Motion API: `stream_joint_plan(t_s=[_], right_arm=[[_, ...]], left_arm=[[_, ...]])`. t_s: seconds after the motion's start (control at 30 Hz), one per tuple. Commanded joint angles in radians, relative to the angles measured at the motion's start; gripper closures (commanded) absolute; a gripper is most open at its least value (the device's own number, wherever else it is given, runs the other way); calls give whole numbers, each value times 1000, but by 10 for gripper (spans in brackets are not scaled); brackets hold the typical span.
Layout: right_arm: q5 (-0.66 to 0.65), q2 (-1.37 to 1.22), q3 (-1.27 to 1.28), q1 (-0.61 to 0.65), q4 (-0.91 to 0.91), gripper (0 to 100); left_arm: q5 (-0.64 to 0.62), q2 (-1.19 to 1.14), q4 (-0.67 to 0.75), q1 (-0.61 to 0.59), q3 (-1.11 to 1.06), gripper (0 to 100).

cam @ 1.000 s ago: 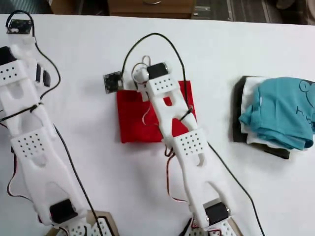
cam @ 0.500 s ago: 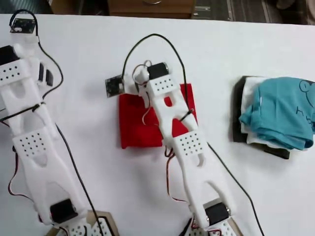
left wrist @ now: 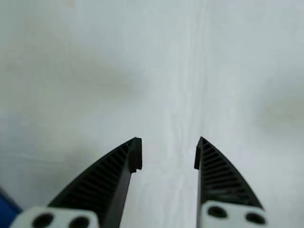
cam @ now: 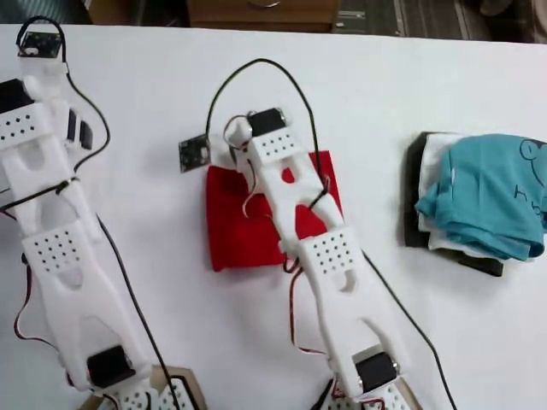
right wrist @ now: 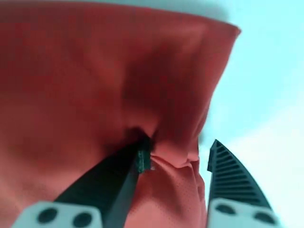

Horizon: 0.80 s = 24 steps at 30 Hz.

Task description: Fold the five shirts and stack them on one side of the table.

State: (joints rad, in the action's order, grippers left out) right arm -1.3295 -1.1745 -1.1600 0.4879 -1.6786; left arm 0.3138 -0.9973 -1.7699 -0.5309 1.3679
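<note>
On the white table point(cam: 214, 342), the left gripper point(left wrist: 167, 154) hangs over bare tabletop, jaws parted, holding nothing. Mid-table, the right gripper point(right wrist: 178, 154) presses into the red shirt point(cam: 235, 231), jaws apart around a bunched fold. A stack of folded shirts point(cam: 436, 166), teal on top, lies well to the right. Wooden furniture point(cam: 261, 13) stands beyond.

**High view:** a fixed camera above looks down on the worktop point(cam: 154, 77), with the arm bases at the near edge.
**Left wrist view:** looks from close over bare worktop, past the left claw point(left wrist: 167, 153).
**Right wrist view:** looks from very close past the right claw point(right wrist: 178, 154) onto the red shirt point(right wrist: 95, 71), which the high view also shows.
</note>
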Motion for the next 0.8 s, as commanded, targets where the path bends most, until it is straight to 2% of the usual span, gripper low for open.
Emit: stream_joint_plan(t_s=[0.0,0.17,0.37,0.53,0.77], right_arm=[[14,90,118,15,-35,772],[18,114,255,21,-35,772],[21,114,270,21,-35,779],[20,117,273,19,-35,892],[20,120,278,21,-35,802]], left_arm=[[-8,17,-17,9,44,793],[-8,17,-17,9,44,793],[-8,17,-17,9,44,793],[-8,17,-15,11,44,793],[-8,17,-15,11,44,793]])
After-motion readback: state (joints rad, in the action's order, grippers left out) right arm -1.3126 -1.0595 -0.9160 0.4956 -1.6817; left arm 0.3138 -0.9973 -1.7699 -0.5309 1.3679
